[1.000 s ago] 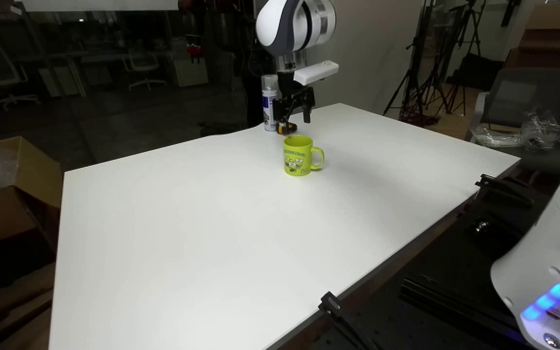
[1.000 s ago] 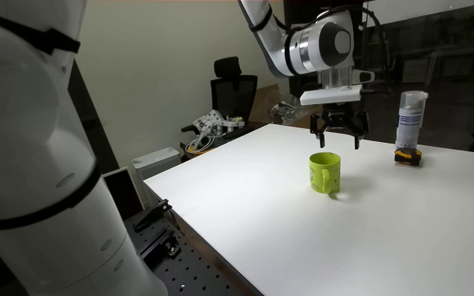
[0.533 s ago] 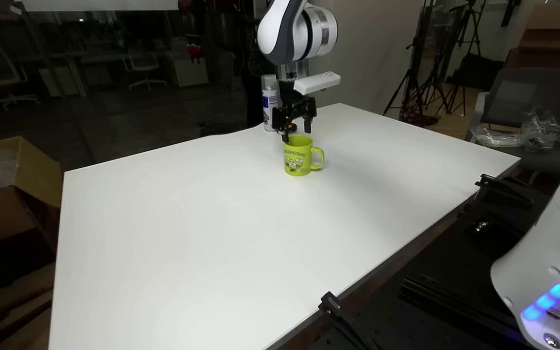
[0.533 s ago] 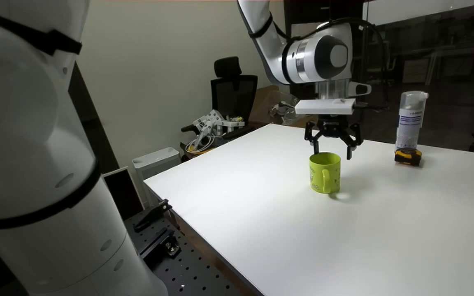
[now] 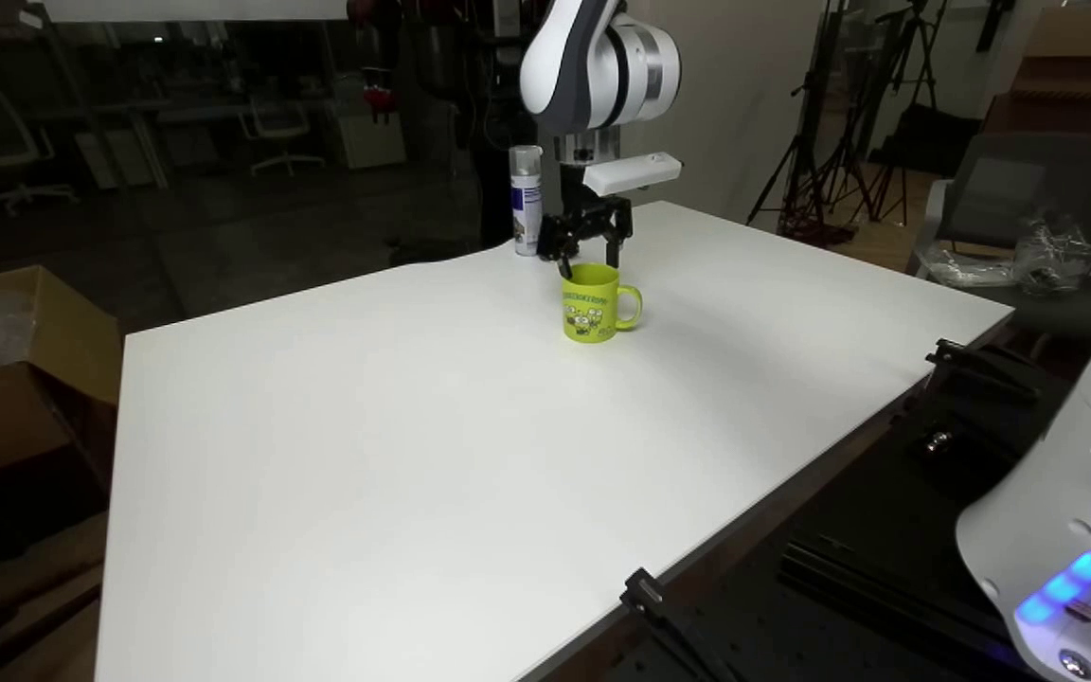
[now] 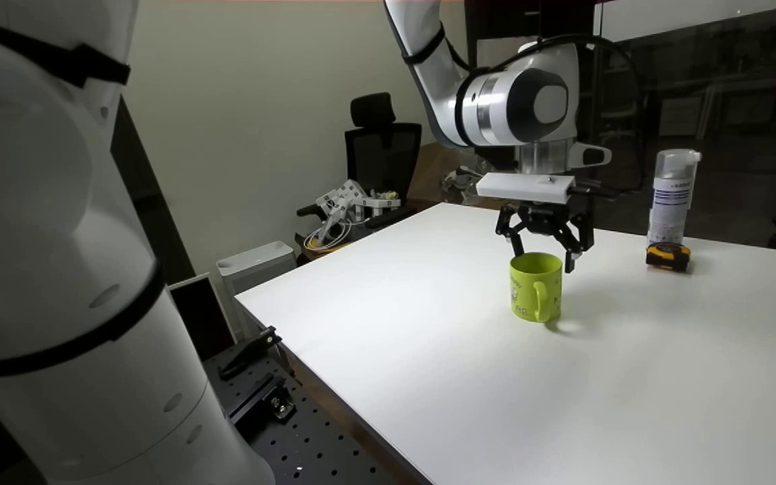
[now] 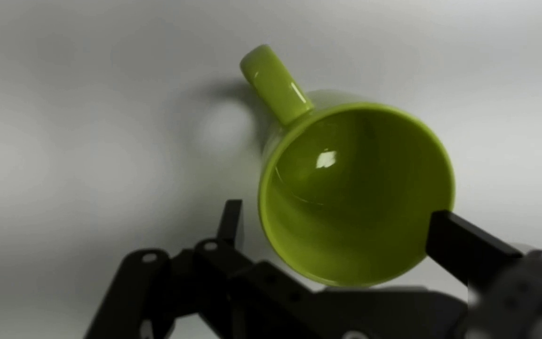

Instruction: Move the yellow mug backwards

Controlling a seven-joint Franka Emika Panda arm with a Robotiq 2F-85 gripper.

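White and smooth, a broad tabletop point(image 5: 394, 455) fills much of both exterior views. Upright on it stands a glossy yellow-green mug point(image 6: 528, 286) with a curved side handle point(image 7: 275, 84) and dark printed figures, its mouth facing up. At its rim hangs a black two-fingered gripper point(image 6: 543, 260), its slim dark fingers point(image 7: 464, 242) spread apart: in the wrist view one lies just outside the rim, and the other overlaps the opposite side, though whether it touches the mug I cannot tell. Apart from the mug stand a tall white-and-blue can point(image 6: 671, 205) with a clear cap and, near its foot, a small black-and-yellow object point(image 6: 667, 256). Beyond the tabletop is a black office chair point(image 6: 381, 151).
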